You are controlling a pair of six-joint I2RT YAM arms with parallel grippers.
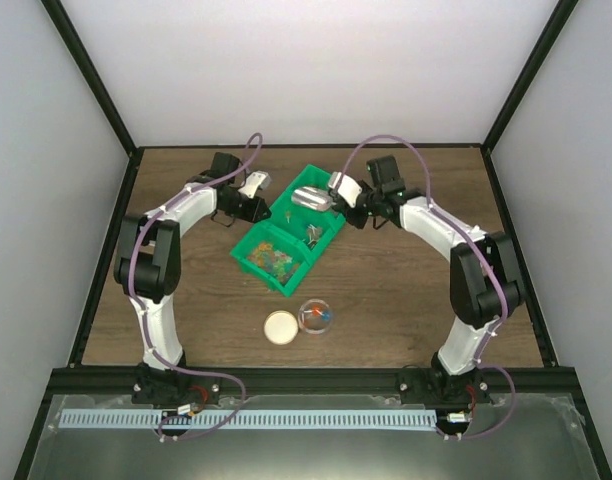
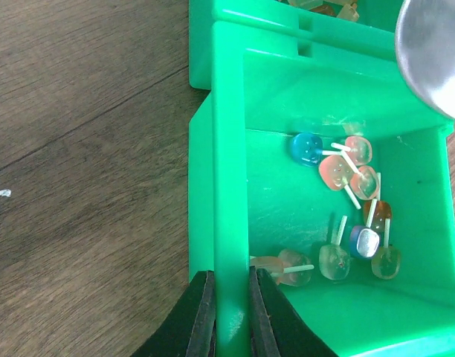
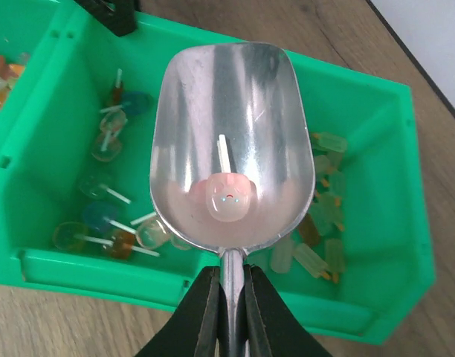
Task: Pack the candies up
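Here our left gripper (image 2: 231,286) is narrowed to a slim gap and pinches the side wall of the green bin (image 2: 226,193). One finger is outside the wall and one inside, and both press against the plastic. Past that wall, in the compartment under the left wrist, lie about a dozen candies (image 2: 337,169). They are small wrapped sweets on white sticks, pink, orange, blue and pale yellow, and most of them are bunched toward the side away from the pinched wall.

Our right gripper (image 3: 229,286) is closed tight on the thin handle of the metal scoop (image 3: 235,111), the fingers clamping it from both sides. The bowl is held level above the bin. In it lies a single pink candy (image 3: 226,199), close to the handle end, with its stick pointing toward the scoop's mouth. More sweets lie on the bin floor beneath and to either side of the bowl.

The bin sits diagonally on the table (image 1: 406,280), toward the middle of the far edge, and we hold the scoop over its far end. Toward the middle of the near edge stands the clear jar (image 1: 314,316), open, with a few coloured sweets inside. The tan lid (image 1: 281,327) lies flat just beside the jar, on its left.
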